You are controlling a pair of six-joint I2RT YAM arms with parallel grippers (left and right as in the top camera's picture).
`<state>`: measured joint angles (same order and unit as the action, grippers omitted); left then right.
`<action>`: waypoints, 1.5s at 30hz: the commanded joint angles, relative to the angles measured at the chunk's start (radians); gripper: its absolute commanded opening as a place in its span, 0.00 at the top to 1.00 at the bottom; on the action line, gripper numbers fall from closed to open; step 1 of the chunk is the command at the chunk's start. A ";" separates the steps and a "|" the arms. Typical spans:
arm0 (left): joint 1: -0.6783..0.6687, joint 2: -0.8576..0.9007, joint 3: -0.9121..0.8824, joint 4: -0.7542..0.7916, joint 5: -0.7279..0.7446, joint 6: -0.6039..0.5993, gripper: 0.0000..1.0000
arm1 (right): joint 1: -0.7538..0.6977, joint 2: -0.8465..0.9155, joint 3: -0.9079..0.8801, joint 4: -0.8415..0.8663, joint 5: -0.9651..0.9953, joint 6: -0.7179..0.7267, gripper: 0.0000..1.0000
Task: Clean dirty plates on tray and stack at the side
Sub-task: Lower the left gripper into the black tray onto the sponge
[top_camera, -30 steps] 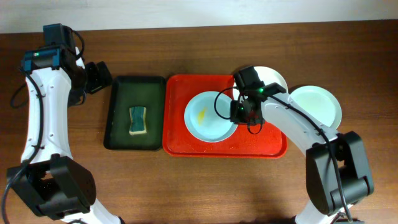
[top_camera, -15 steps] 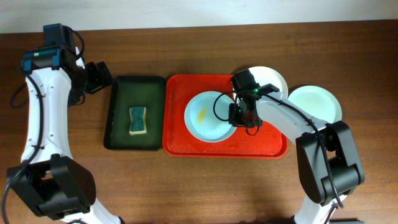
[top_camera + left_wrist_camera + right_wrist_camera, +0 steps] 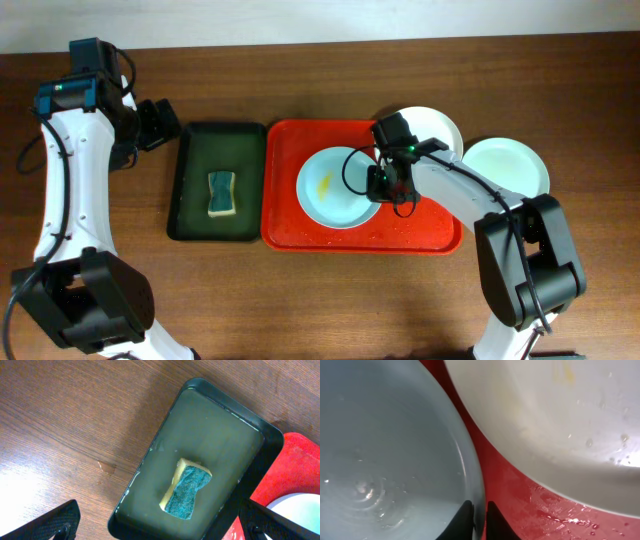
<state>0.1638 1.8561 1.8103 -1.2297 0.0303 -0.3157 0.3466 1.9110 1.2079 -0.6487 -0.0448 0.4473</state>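
The red tray (image 3: 285, 225) holds the pale blue plate (image 3: 335, 188), which has a yellow smear at centre. My right gripper (image 3: 385, 183) is shut on that plate's right rim. In the right wrist view the fingers (image 3: 476, 519) pinch the blue plate's (image 3: 385, 450) edge over the wet tray (image 3: 520, 495). The white plate (image 3: 440, 128) overlaps the tray's back right corner and shows a faint yellow smear (image 3: 565, 372). The mint green plate (image 3: 510, 168) lies on the table to the right. My left gripper (image 3: 160, 122) is open and empty, left of the dark green tray.
A dark green tray (image 3: 190, 150) left of the red tray holds a yellow-and-green sponge (image 3: 221, 193), also seen in the left wrist view (image 3: 186, 490). The table is brown wood, with a white wall along the back edge.
My right gripper has lowered slightly at the blue plate's rim and its arm has drawn in. The left arm has not moved.
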 commanded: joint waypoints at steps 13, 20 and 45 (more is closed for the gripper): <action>-0.006 0.003 0.001 0.002 0.007 -0.013 0.00 | 0.002 0.011 -0.013 0.010 0.021 0.052 0.96; -0.006 0.003 0.001 0.002 0.007 -0.013 0.01 | 0.002 0.011 -0.014 0.010 0.031 0.052 0.96; -0.234 0.020 -0.249 0.097 -0.008 0.154 0.07 | 0.000 0.011 -0.014 0.017 0.031 0.051 0.96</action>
<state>-0.0711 1.8584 1.5780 -1.1515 0.0593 -0.1703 0.3466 1.9106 1.2041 -0.6300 -0.0448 0.4973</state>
